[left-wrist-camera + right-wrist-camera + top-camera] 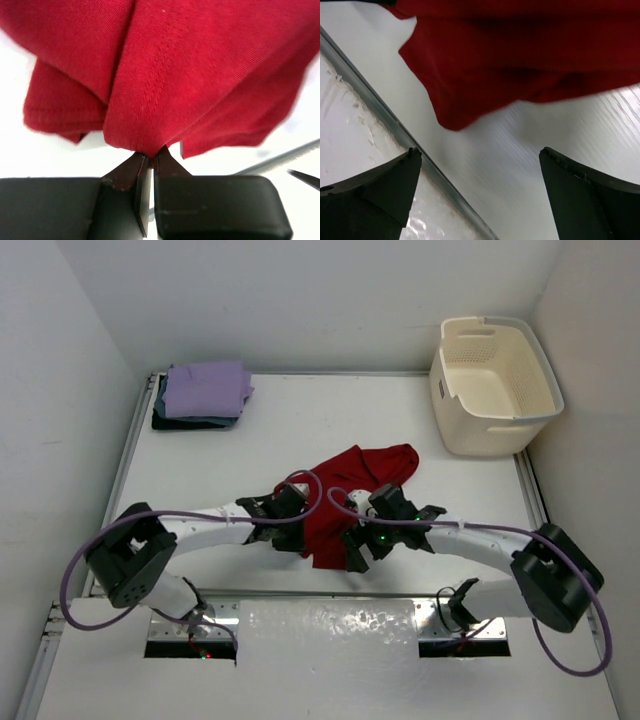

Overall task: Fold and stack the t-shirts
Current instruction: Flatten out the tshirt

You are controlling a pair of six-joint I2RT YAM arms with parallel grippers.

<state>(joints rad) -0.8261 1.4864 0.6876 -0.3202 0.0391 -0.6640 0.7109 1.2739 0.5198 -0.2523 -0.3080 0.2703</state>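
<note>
The red t-shirt (355, 485) lies crumpled in the middle of the table, between the two arms. My left gripper (296, 530) is at its left edge and is shut on a gathered fold of the red cloth (150, 90), pinched right at the fingertips (151, 156). My right gripper (357, 546) hangs open just above the table near the shirt's near right corner (465, 85), and nothing is between its fingers (480, 155). A folded stack stands at the back left, with the lavender shirt (207, 388) on top and teal and black layers (185, 422) under it.
A cream laundry basket (495, 380) stands at the back right. A metal strip (395, 130) marks the table's near edge, close under my right gripper. White walls close in on the left, back and right.
</note>
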